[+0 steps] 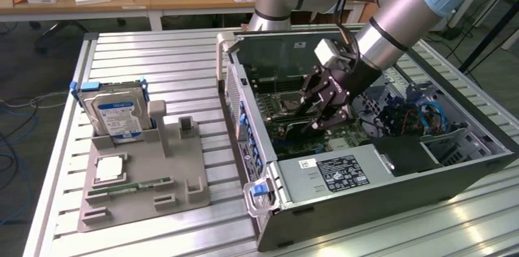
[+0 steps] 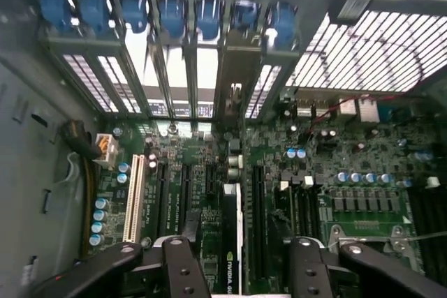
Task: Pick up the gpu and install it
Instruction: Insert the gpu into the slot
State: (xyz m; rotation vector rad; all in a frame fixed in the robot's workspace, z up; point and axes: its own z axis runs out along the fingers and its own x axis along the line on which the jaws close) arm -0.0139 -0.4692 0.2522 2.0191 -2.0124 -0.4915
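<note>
you see the counter (image 1: 162,62) as ribbed bare metal with a dull sheen, the computer case (image 1: 405,193) as matt grey sheet metal, the pincer (image 2: 237,270) in black matt plastic, and the gpu (image 2: 232,242) edge glossy black.

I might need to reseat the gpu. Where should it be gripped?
The gpu's exposed long edge, coming straight in through the case's open side and pinching its two flat faces: it stands edgewise on the board.
</note>
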